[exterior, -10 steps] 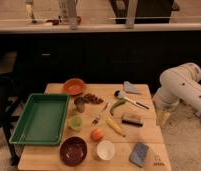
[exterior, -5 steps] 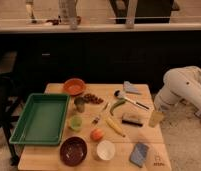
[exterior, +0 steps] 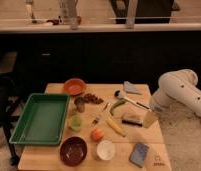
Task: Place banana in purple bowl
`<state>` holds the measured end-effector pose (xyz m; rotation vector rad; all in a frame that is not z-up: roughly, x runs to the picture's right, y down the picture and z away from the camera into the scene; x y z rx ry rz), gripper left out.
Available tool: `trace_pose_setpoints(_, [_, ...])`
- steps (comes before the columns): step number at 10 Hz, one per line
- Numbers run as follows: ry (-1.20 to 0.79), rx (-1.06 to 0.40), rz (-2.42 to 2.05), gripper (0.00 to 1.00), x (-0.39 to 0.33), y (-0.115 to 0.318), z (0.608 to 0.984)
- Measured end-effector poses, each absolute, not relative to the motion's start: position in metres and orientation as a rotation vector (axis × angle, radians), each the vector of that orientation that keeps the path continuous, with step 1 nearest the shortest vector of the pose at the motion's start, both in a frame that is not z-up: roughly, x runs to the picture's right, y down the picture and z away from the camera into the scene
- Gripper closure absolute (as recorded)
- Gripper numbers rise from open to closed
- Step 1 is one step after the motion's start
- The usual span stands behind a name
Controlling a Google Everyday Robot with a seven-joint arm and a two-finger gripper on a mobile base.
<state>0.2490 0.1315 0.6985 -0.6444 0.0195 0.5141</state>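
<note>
One banana (exterior: 115, 126) lies up and right of the purple bowl (exterior: 73, 150); the gripper (exterior: 149, 119), farther right, stands wide open, holding nothing.

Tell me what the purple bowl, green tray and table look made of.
The purple bowl: probably plastic or glazed ceramic, glossy inside. The green tray: likely plastic, uniform matte colour. The table: seemingly wood, pale tan top. The gripper hangs at the table's right edge.

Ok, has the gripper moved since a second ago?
Yes. The gripper, open and empty, has edged left from beside the table to over its right edge, closer to the banana, which hasn't moved.
</note>
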Motion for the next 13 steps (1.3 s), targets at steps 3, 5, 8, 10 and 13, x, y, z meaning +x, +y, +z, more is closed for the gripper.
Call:
trace_pose_setpoints(3, [0.018, -0.645, 0.511, 0.2, 0.247, 0.131, 0.699])
trace_pose_setpoints(5, [0.015, -0.646, 0.512, 0.2, 0.247, 0.131, 0.699])
trace_pose_setpoints(8, [-0.059, -0.68, 0.56, 0.2, 0.224, 0.146, 0.695])
trace_pose_setpoints(10, [-0.115, -0.709, 0.662, 0.2, 0.197, 0.155, 0.694])
trace_pose_setpoints(13, [-0.096, -0.697, 0.77, 0.2, 0.173, 0.169, 0.701])
